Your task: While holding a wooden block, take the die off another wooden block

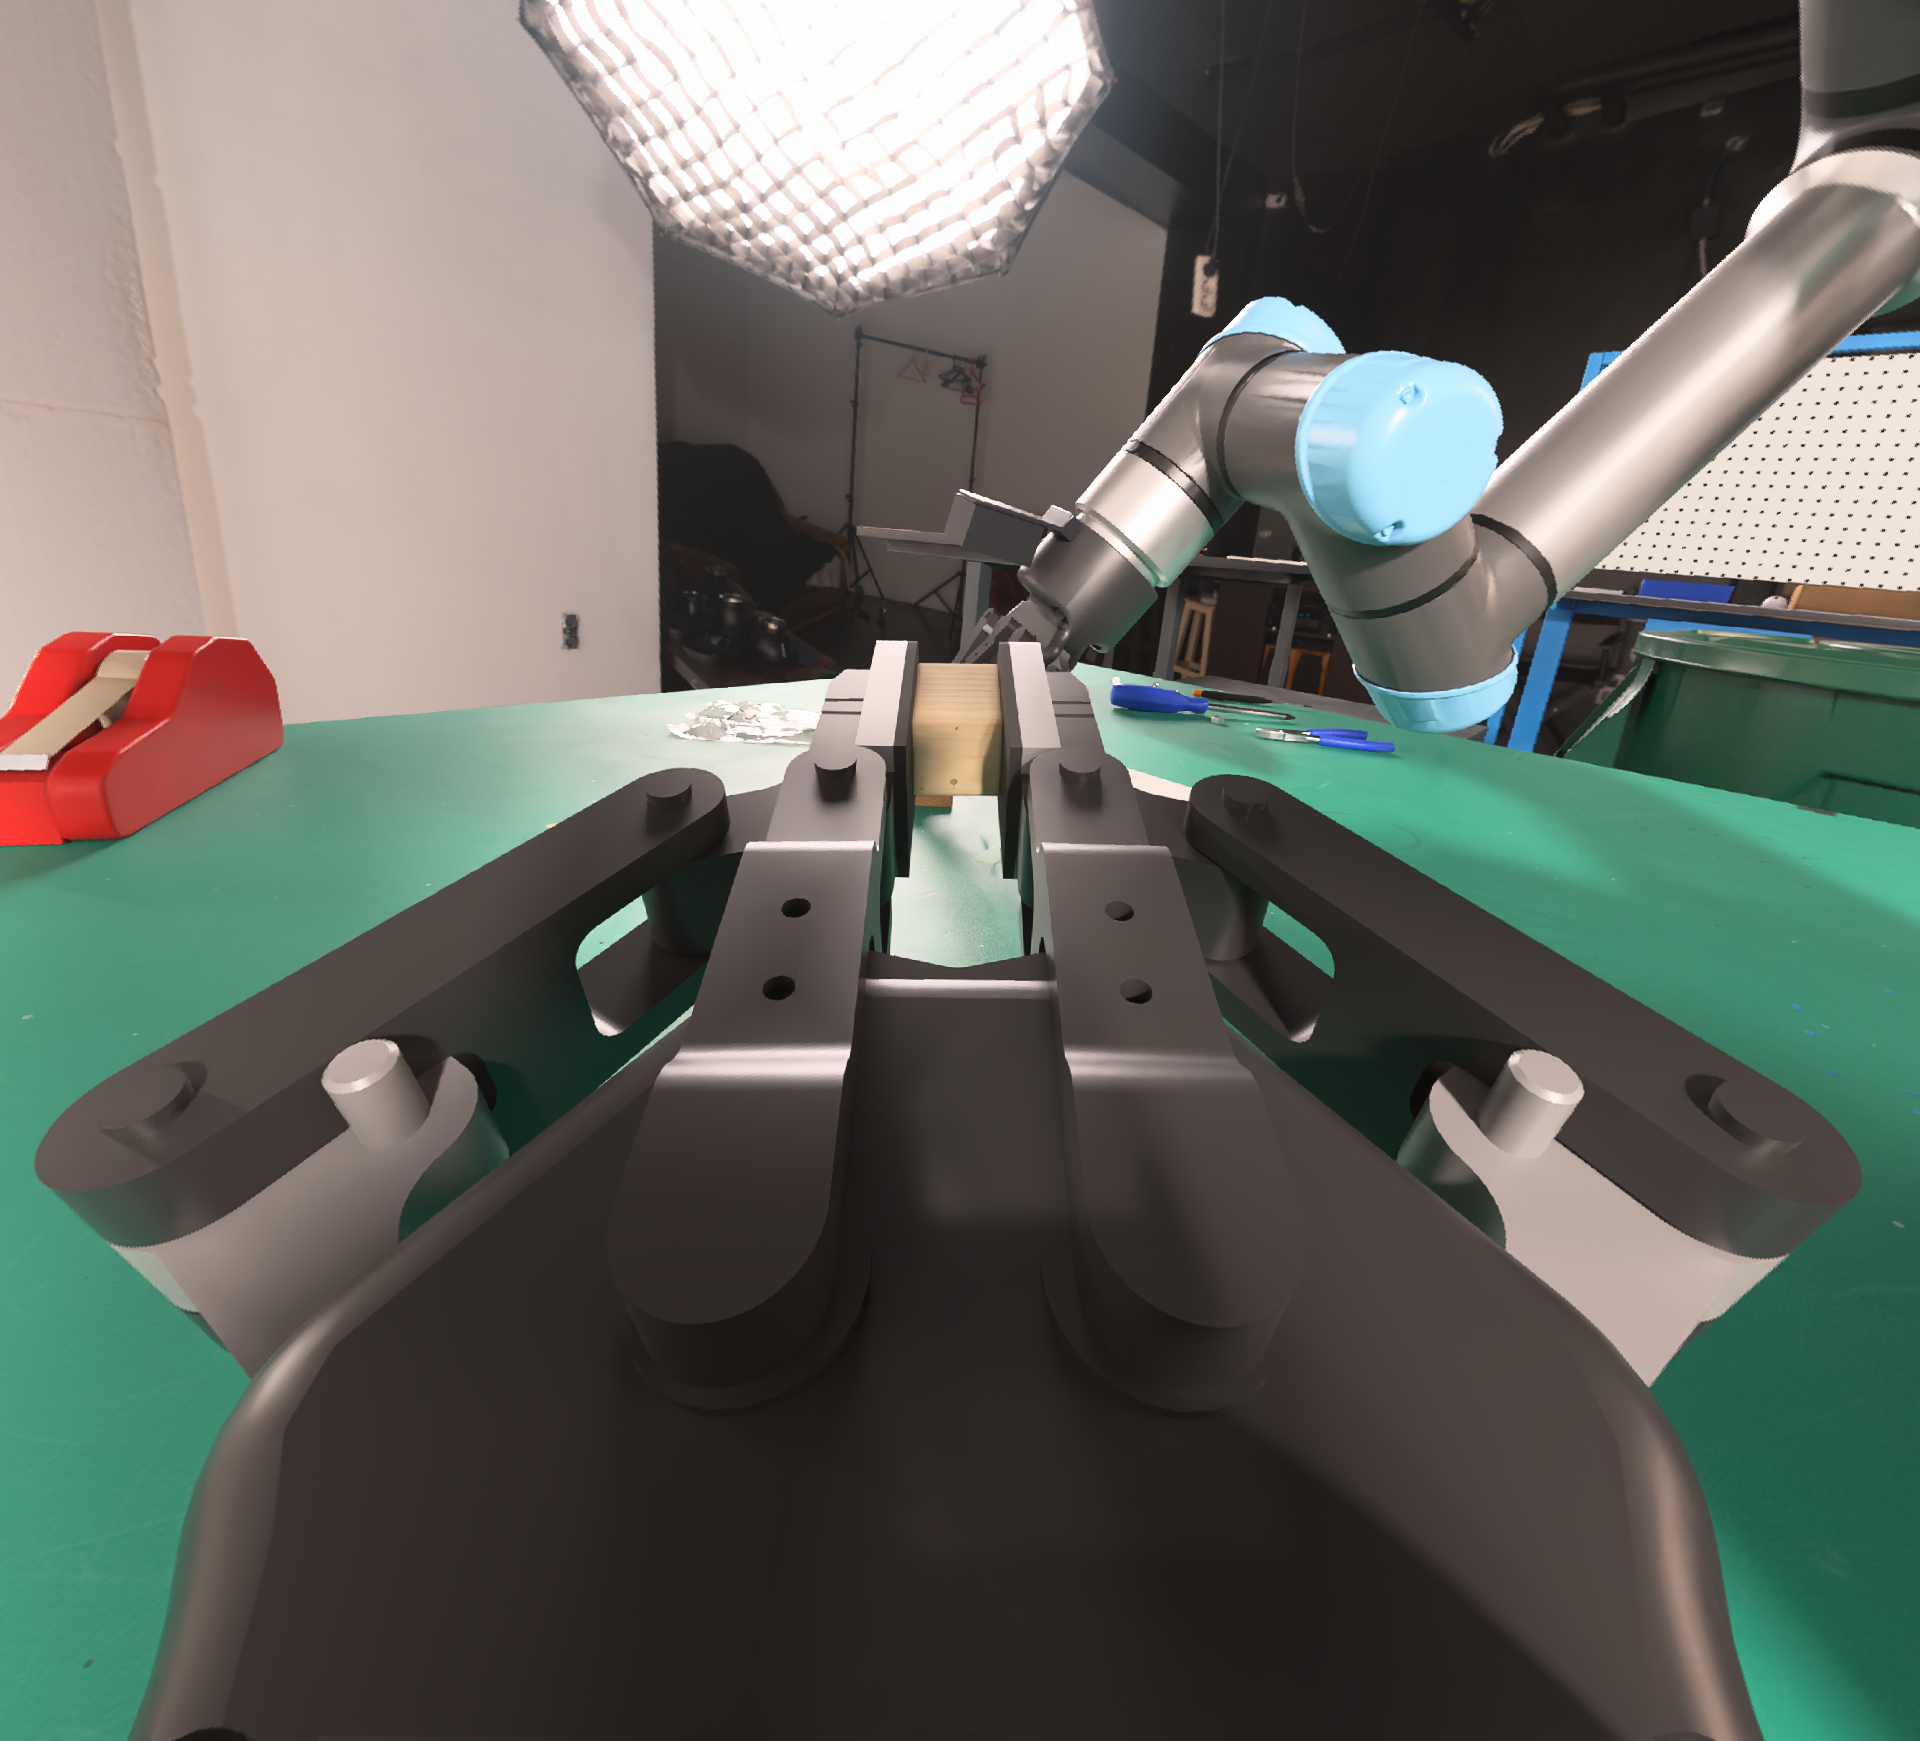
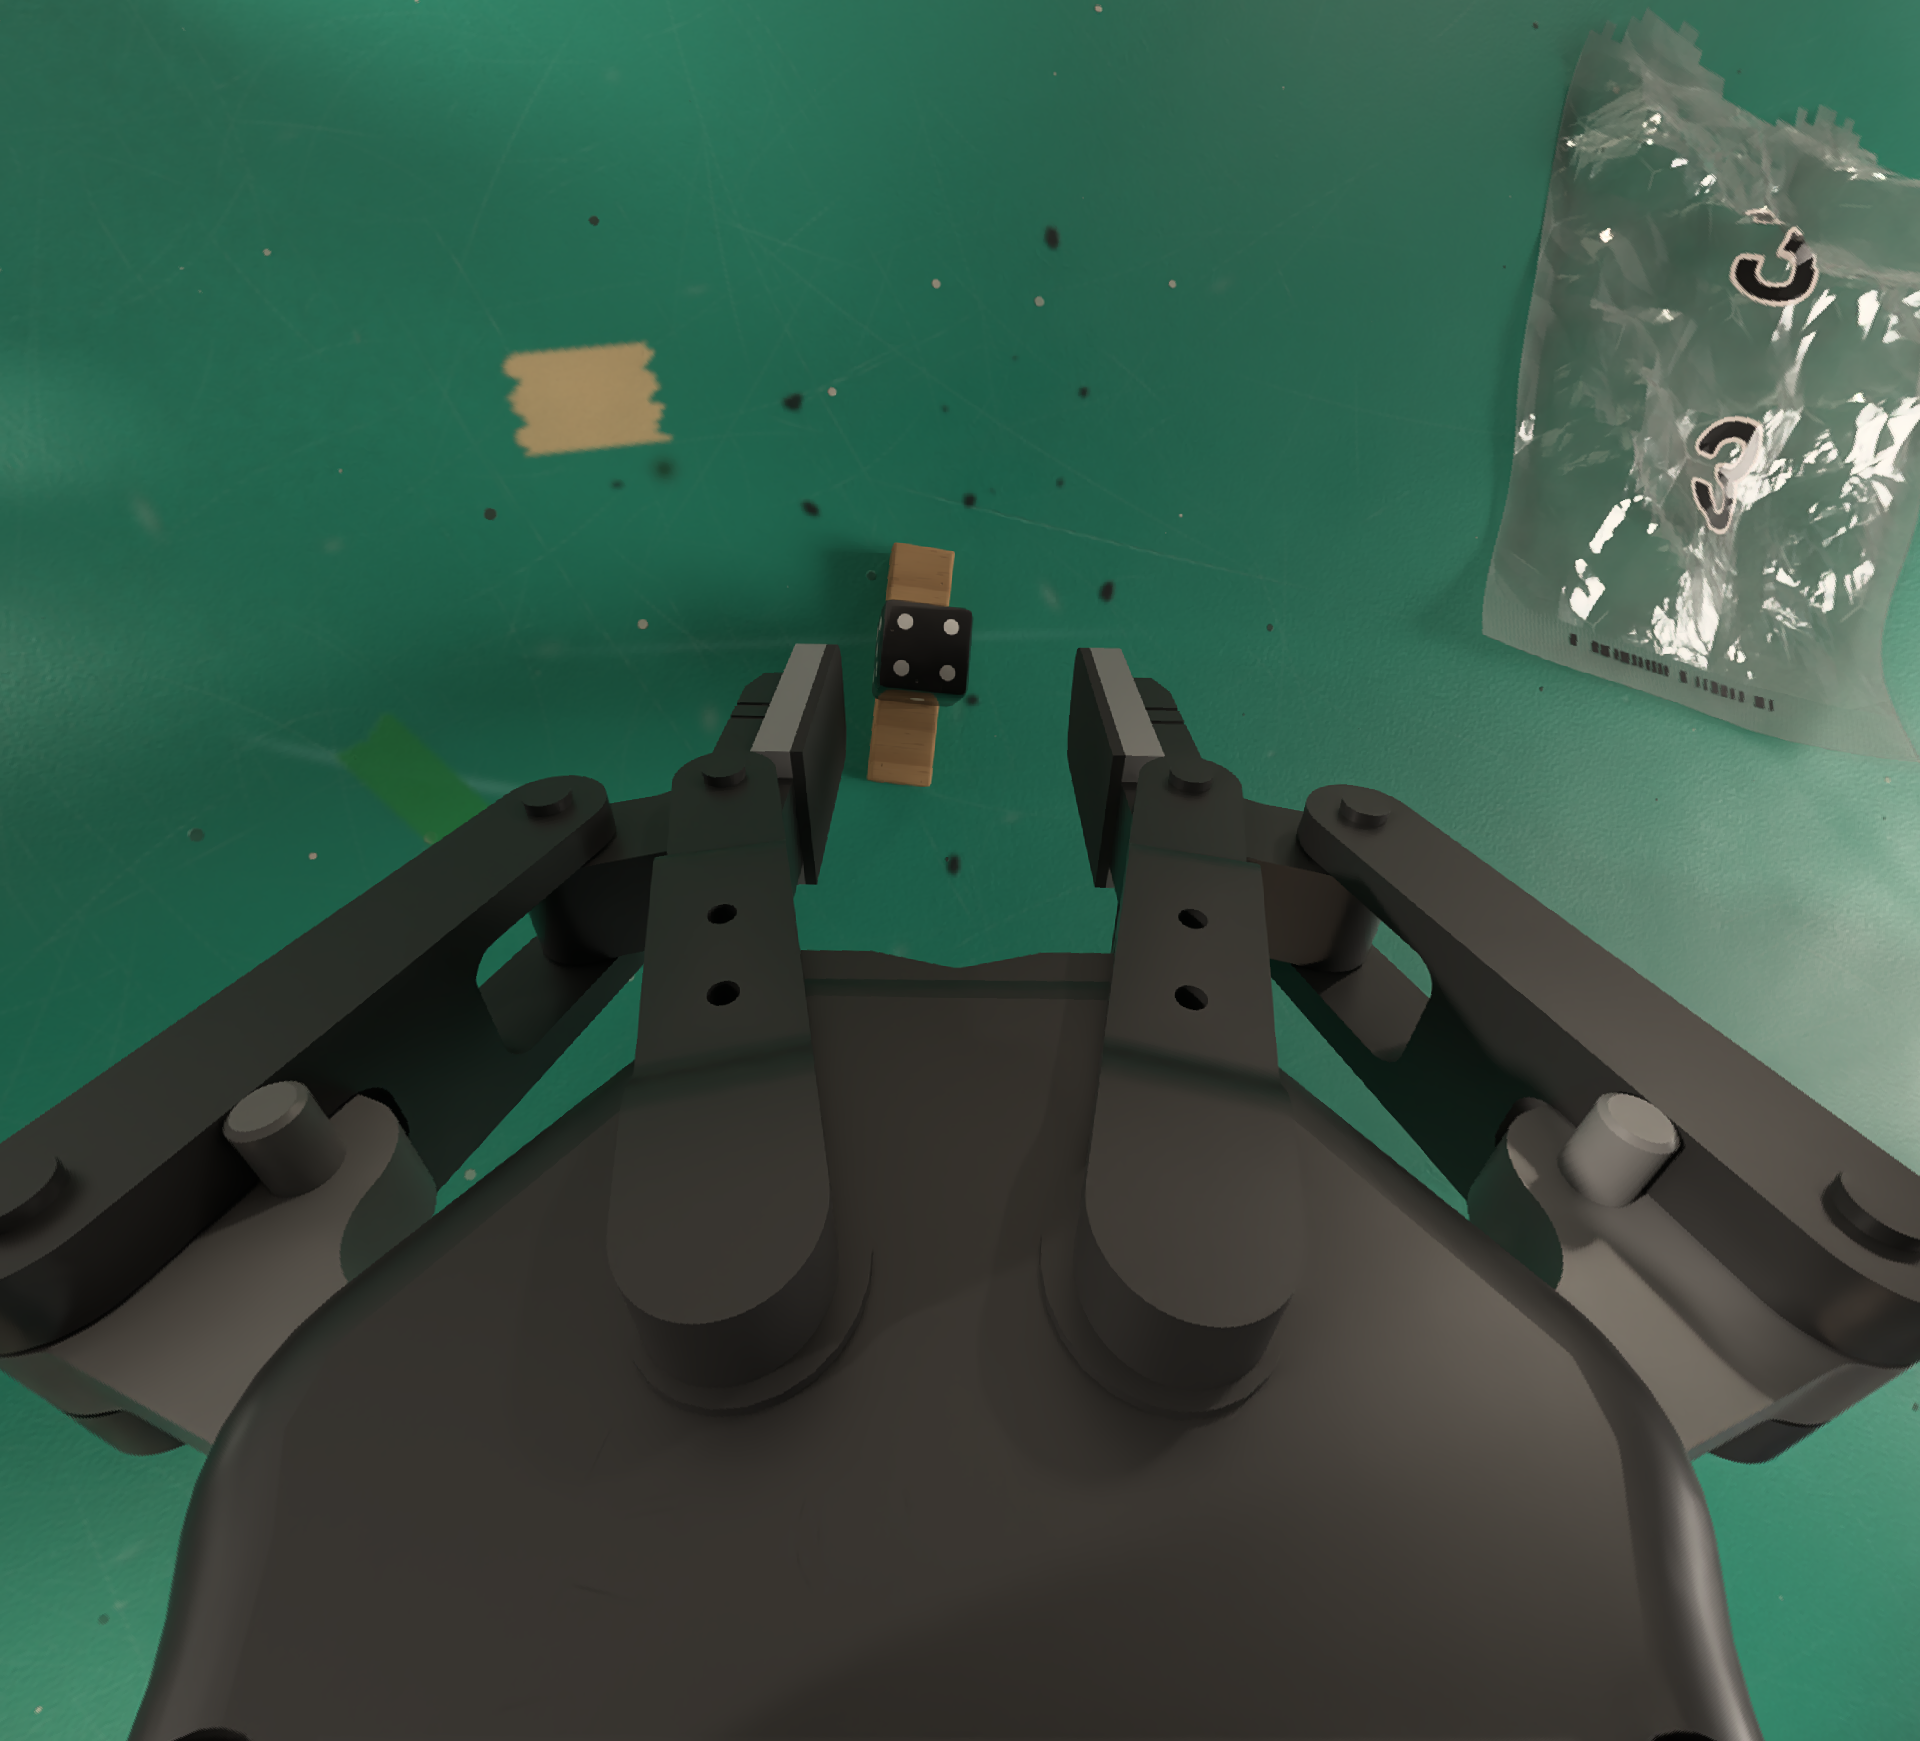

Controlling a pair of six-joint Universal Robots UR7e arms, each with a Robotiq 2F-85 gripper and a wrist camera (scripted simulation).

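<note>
The die point(image 2: 924, 663), black with four white pips up, sits on a thin wooden block point(image 2: 911, 665) on the green table point(image 2: 312, 133), just beyond the right gripper point(image 2: 956, 746), spread wide above. The left gripper point(image 1: 957, 725) clamps a pale wooden block point(image 1: 956, 730).

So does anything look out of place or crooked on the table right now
Mostly tidy. The black die sits askew on the narrow wooden block, overhanging its right edge. A crumpled clear plastic bag and torn tape scraps litter the green mat. Nothing looks spilled or damaged.
</note>
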